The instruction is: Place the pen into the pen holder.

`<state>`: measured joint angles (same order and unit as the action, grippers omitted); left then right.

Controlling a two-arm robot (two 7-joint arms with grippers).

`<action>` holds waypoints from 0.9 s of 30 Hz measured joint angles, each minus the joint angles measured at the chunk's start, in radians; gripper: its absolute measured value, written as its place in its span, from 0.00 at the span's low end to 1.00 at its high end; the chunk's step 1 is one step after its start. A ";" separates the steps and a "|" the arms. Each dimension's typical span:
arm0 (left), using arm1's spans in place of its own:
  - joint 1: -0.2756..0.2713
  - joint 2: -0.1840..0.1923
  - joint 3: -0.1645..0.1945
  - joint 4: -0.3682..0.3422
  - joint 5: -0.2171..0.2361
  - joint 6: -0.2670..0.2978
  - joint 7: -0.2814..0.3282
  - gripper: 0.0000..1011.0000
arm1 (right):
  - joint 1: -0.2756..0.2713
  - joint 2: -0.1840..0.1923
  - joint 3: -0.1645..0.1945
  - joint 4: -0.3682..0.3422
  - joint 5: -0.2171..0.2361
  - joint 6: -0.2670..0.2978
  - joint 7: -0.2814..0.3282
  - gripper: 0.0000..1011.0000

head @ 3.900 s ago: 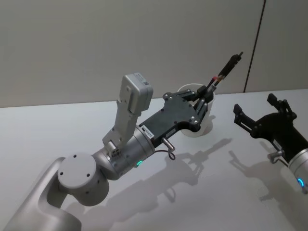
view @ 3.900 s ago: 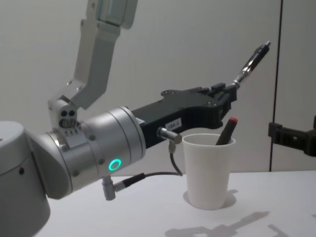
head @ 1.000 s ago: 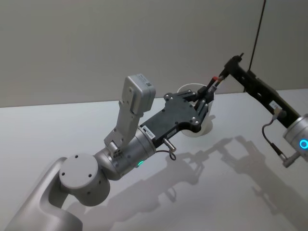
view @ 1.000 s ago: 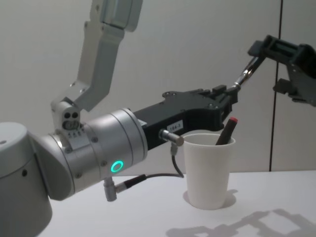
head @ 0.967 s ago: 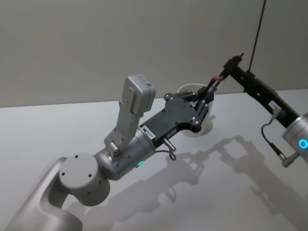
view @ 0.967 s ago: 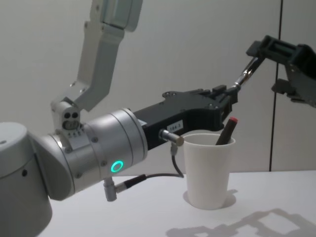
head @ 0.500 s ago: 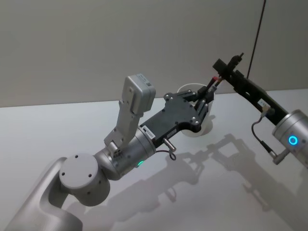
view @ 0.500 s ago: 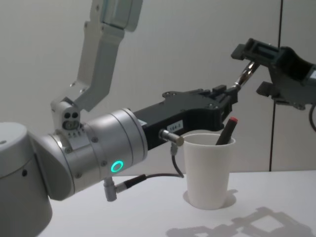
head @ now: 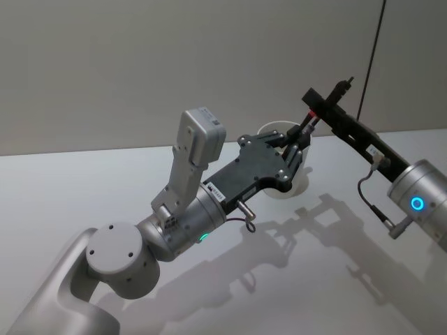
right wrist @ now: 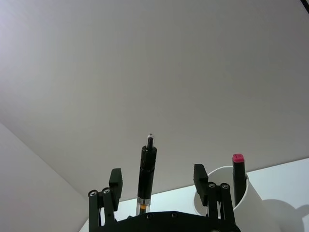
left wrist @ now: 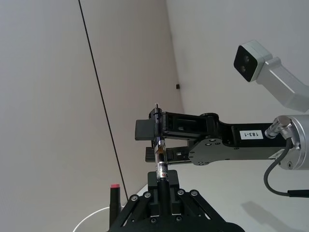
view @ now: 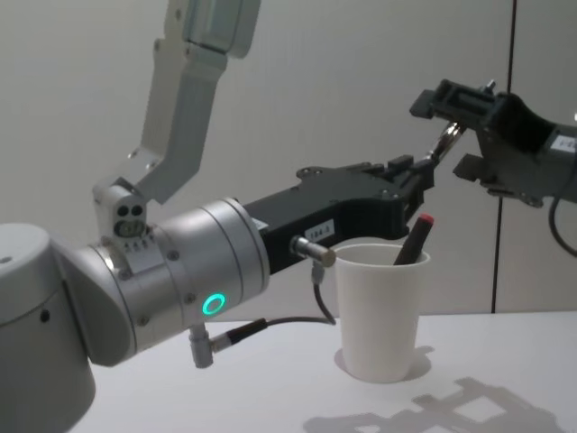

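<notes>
The pen (view: 445, 142) is slim and dark and slants up over the white paper-cup pen holder (view: 380, 307). My left gripper (view: 416, 171) is shut on the pen's lower end, just above the cup rim (head: 274, 128). My right gripper (view: 456, 132) is open, and its two fingers straddle the pen's upper part without closing on it. In the right wrist view the pen (right wrist: 145, 170) stands between the right gripper (right wrist: 157, 174) fingers, with gaps on both sides. From the left wrist camera, the pen (left wrist: 160, 162) rises out of the left gripper (left wrist: 161, 187) and crosses the right gripper (left wrist: 149, 142).
A dark marker with a red cap (view: 416, 234) leans inside the pen holder (right wrist: 248, 205). The cup stands on a white table (head: 84, 188) near a plain grey wall. My left arm (head: 192, 216) stretches across the table's middle towards the cup.
My right arm has moved leftwards towards the cup, so its open fingers now sit around the pen's upper part. The left gripper, the pen and the cup have stayed put.
</notes>
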<state>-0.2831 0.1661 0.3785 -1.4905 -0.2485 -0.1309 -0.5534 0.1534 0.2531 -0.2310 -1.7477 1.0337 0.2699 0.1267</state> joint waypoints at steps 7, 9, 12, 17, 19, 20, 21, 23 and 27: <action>0.000 0.000 0.000 0.000 0.000 0.000 0.000 0.12 | 0.002 -0.002 -0.003 0.004 0.001 0.001 -0.001 0.79; 0.000 0.000 0.000 0.000 0.000 0.000 0.000 0.13 | 0.003 -0.002 -0.003 0.005 0.001 0.001 -0.001 0.71; 0.000 0.000 0.000 0.000 0.000 0.000 0.000 0.13 | 0.003 -0.003 -0.004 0.005 0.001 0.001 -0.002 0.62; 0.000 0.000 0.000 0.000 0.000 0.000 0.000 0.13 | 0.004 -0.003 -0.005 0.006 0.002 0.002 -0.002 0.45; 0.000 0.000 0.000 0.000 0.000 0.000 0.000 0.13 | 0.004 -0.004 -0.005 0.006 0.002 0.002 -0.002 0.39; 0.000 0.000 0.000 0.000 0.000 0.000 0.000 0.13 | 0.004 -0.004 -0.005 0.006 0.002 0.002 -0.002 0.37; 0.000 0.000 0.000 0.000 0.000 0.000 0.000 0.13 | 0.004 -0.004 -0.005 0.007 0.002 0.002 -0.002 0.31; 0.000 0.000 0.000 0.000 0.000 0.000 0.000 0.13 | 0.004 -0.004 -0.005 0.007 0.002 0.002 -0.002 0.25; 0.000 0.000 0.000 0.000 0.000 0.000 0.000 0.12 | 0.005 -0.005 -0.006 0.007 0.003 0.002 -0.002 0.17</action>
<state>-0.2831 0.1661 0.3786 -1.4904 -0.2483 -0.1306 -0.5533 0.1581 0.2486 -0.2369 -1.7409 1.0370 0.2723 0.1246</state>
